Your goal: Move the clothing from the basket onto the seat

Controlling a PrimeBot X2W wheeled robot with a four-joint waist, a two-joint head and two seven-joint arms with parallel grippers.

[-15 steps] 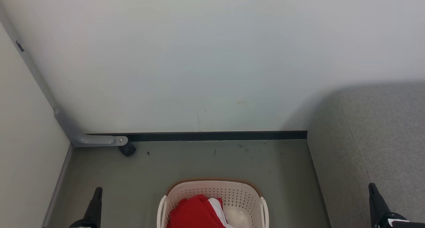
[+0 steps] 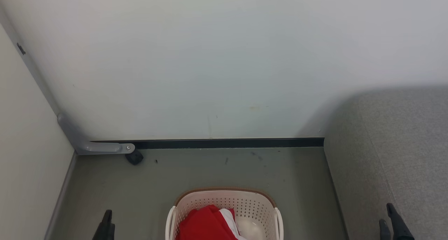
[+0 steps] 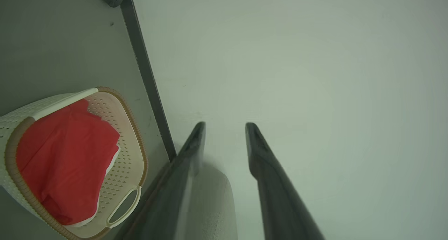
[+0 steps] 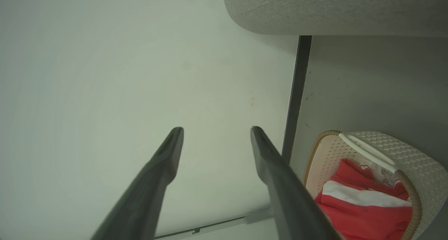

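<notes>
Since nothing sits between them, the left fingers (image 3: 269,177) read as spread & empty: two long dark prongs w/ a clear gap, pale wall (image 3: 315,75) behind the tips. Left gripper (image 3: 224,127) hangs left of the basket (image 2: 224,191), well apart from it, tips aimed past its far rim. Right fingers (image 4: 280,177) stand wider apart, also empty; right gripper (image 4: 217,129) hangs right of the basket, well apart, no contact w/ rim or handle. In head view the dark tips of each pair poke up at the bottom edge, one pair each side of the basket.

Clothing (image 2: 206,222): bright red fabric w/ white stripe, bunched inside the basket, piled toward its left half; cream plastic of the basket's bottom shows at the right. From right wrist view a white band crosses the red & a small white tag (image 4: 387,177) w/ barcode lies at the pile's edge, near the basket wall.

Basket: cream-white, diamond holes, brown rim, loop handle each side, upright on grey-green floor (image 2: 210,166). Seat (image 2: 402,145): big grey woven cushion, right of the basket, apart from it, strip of floor between. Black skirting strip (image 2: 227,143) runs beyond the basket where floor meets wall; beyond & left of the basket, grey bracket (image 2: 101,148) w/ small black wheel (image 2: 134,158).
</notes>
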